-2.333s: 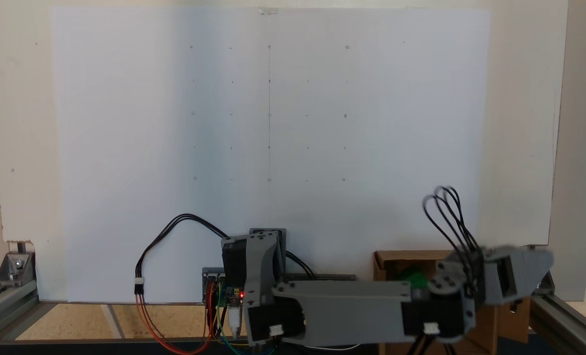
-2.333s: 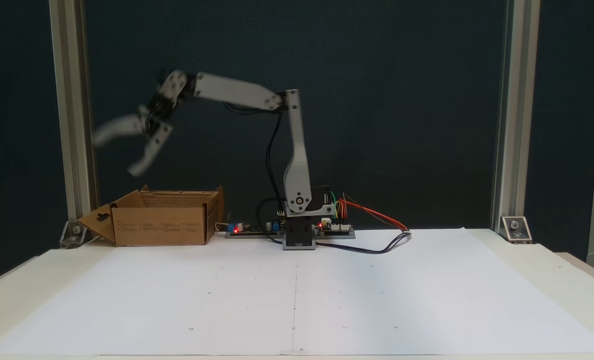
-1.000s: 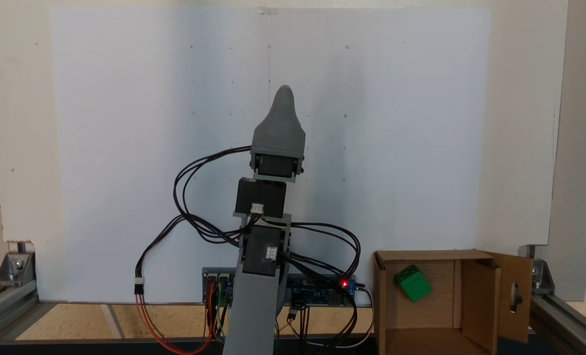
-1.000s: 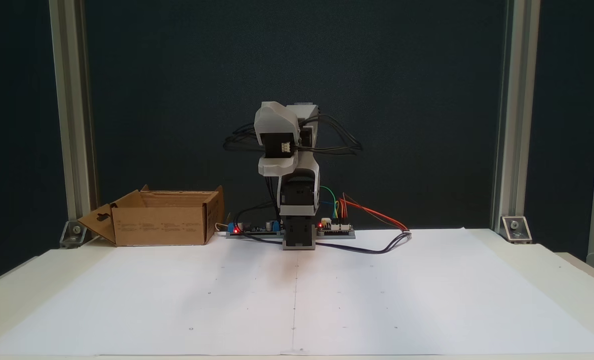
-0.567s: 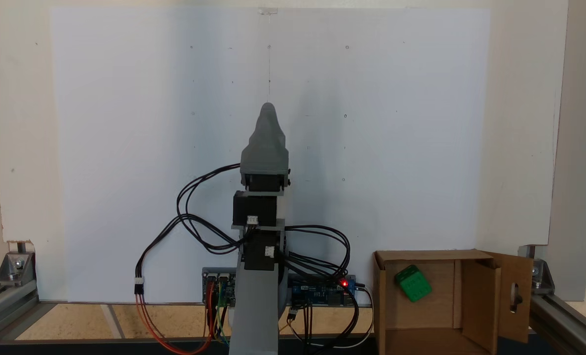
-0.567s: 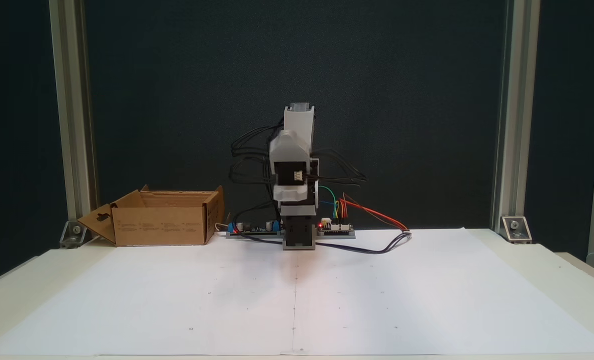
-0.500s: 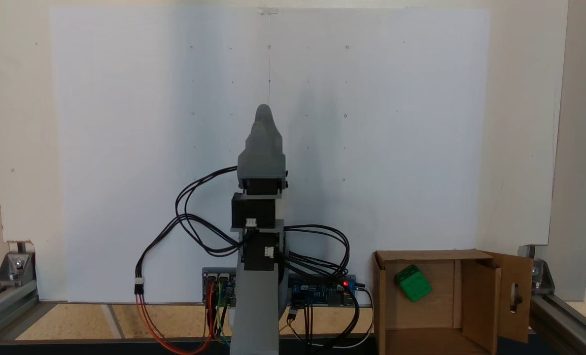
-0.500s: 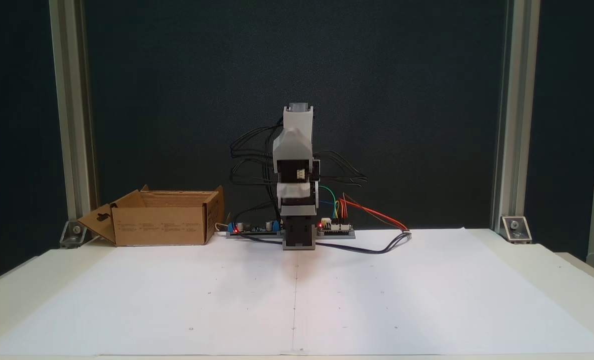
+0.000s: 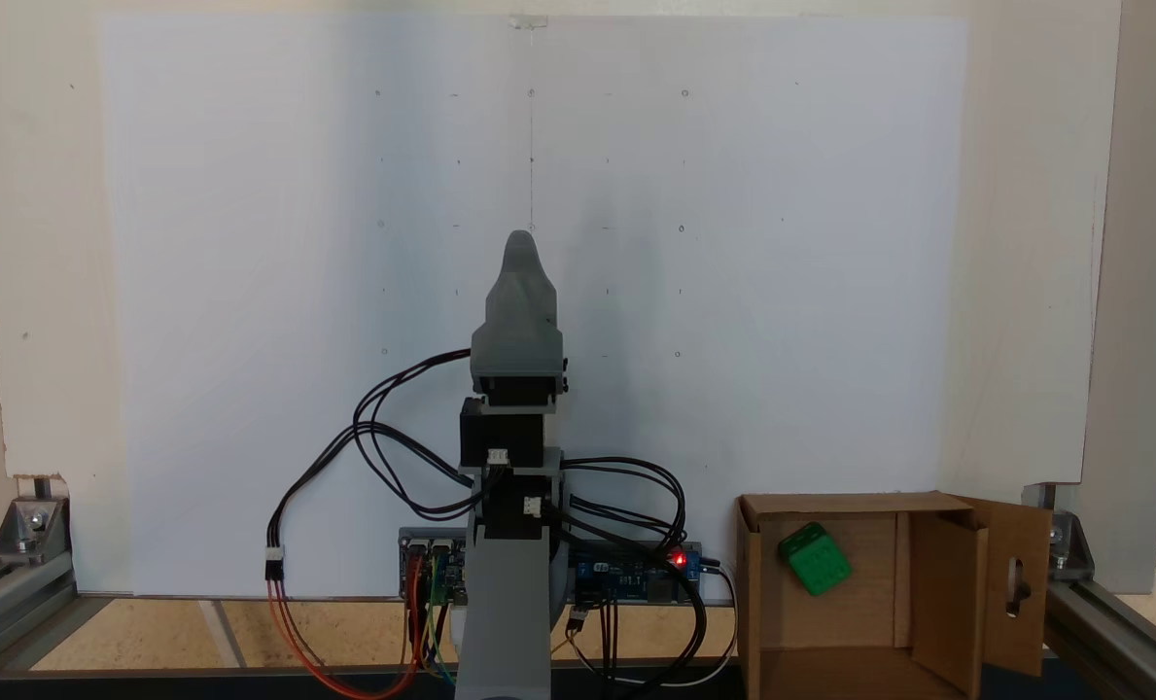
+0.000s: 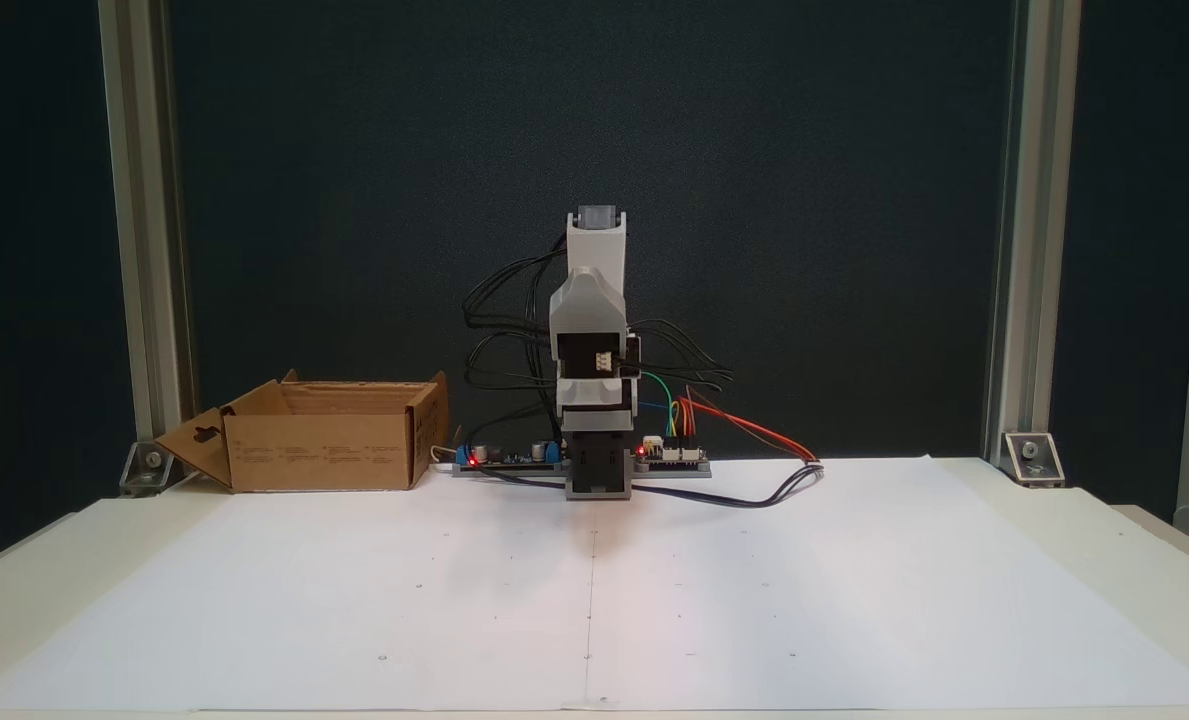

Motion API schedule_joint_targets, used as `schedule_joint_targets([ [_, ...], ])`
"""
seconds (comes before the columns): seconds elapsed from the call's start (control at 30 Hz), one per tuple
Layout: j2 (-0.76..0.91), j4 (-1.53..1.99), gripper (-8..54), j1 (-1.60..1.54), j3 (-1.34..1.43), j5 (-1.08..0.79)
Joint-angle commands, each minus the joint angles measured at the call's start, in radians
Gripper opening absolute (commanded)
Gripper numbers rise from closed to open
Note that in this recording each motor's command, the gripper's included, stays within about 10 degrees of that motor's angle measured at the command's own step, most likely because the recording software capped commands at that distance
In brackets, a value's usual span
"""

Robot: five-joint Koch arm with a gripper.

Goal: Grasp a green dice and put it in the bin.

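The arm is folded up over its base at the middle of the worktop, and the gripper points out over the white paper sheet that covers most of the surface. Seen from above in a fixed view, only one grey tapered jaw shows, with the other lying beneath it, so whether the gripper is released or clenched cannot be told. In the other fixed view the gripper faces the camera head-on, in front of the wrist motor, and its jaws cannot be separated there either. Nothing can be seen held in it.

The green dice lies well away from the gripper, to its right and nearer the arm's base in the view from above. It sits inside the bin, on the cardboard floor near the bin's left wall, turned at an angle to the walls. The bin is open, with one flap bearing a slot-shaped cutout standing out on the side farthest from the gripper. In the front-facing fixed view the bin rests on the worktop to the left of the gripper, beside the controller boards, and the dice inside it is hidden by the walls.

Black cables loop out from the wrist behind the gripper.
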Motion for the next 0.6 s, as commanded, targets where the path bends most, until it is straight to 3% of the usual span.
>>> schedule_joint_targets([
  [0.0,0.11,-0.067,43.9,0.009,0.049,0.026],
  [0.57,0.104,-0.051,44.5,0.005,0.049,0.032],
])
